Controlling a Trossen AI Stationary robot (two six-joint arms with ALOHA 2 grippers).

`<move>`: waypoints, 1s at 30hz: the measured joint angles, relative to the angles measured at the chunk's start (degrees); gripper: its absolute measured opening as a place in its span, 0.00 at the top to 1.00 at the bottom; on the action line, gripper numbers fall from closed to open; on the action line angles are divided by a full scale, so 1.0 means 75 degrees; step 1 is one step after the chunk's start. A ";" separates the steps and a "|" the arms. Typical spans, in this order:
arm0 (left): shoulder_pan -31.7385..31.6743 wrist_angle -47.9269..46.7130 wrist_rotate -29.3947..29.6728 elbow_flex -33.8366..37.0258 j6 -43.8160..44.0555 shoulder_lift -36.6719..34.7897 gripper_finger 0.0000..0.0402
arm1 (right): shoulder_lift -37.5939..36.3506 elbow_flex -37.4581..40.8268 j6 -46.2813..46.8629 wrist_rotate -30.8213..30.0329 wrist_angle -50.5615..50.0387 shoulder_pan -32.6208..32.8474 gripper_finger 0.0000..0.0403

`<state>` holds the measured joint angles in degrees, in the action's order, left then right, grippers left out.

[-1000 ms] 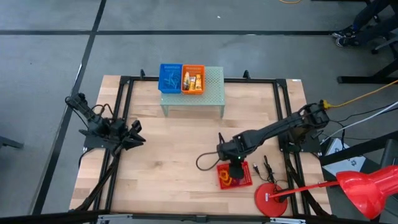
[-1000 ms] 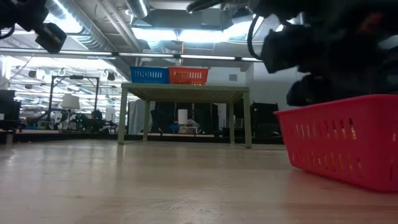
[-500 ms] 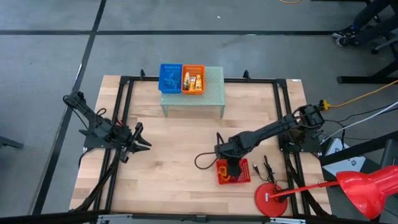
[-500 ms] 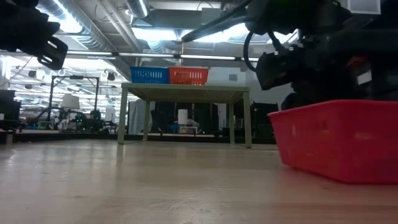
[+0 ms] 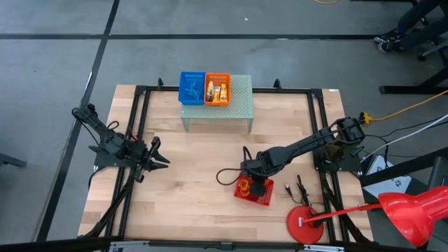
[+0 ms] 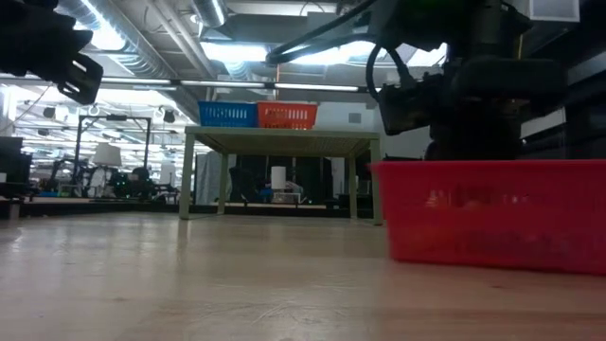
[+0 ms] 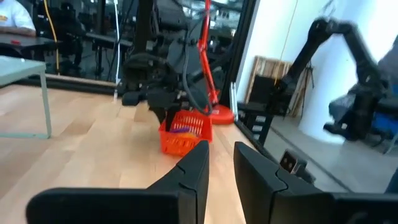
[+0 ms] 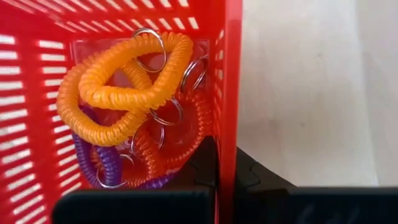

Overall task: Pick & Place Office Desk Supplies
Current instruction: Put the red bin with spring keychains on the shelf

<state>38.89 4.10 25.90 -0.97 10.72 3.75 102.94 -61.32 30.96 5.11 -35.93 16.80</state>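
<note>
Red basket [image 5: 255, 190] shifted left, coils [image 8: 118, 106] inside.

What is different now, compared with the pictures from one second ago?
The right pincer has shut on the wall of the red basket and dragged it leftward across the table, turning it slightly. The coiled loops remain inside. The left pincer moved a little toward the table's middle and waits there. The blue basket and orange basket on the green stand did not move.
</note>
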 joint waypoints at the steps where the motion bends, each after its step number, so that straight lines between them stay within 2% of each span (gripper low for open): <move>1: 0.0000 0.0003 0.0001 0.0000 0.0000 -0.0101 0.82 | 0.0000 0.0000 0.0138 -0.0078 0.0052 0.0003 0.99; 6: -0.0262 0.0032 -0.0103 0.0038 0.0000 -0.0375 0.82 | 0.0000 0.0003 0.1007 -0.0252 0.0354 -0.0055 1.00; 12: -0.1158 0.0023 -0.0223 0.0044 0.0003 -0.0480 0.83 | -0.0091 -0.0146 0.1597 -0.0209 0.0389 -0.0064 1.00; 16: -0.1827 0.0020 -0.0217 0.0044 0.0003 -0.0495 0.83 | -0.0362 -0.0606 0.2160 -0.0187 0.0257 -0.0064 1.00; 19: -0.2276 0.0017 -0.0208 0.0047 0.0003 -0.0498 0.83 | -0.0583 -0.1204 0.2599 -0.0459 -0.0083 -0.0064 1.00; 23: -0.2706 0.0017 -0.0203 0.0050 0.0003 -0.0498 0.83 | -0.0787 -0.2354 0.3142 -0.1070 -0.1172 -0.0076 1.00; 30: -0.2975 0.0020 -0.0203 0.0052 0.0006 -0.0498 0.83 | -0.0842 -0.4526 0.4020 -0.2184 -0.3003 -0.0638 1.00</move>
<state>16.59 4.25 24.38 -0.58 10.76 0.01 96.62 -95.26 61.11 -11.27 -58.45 12.01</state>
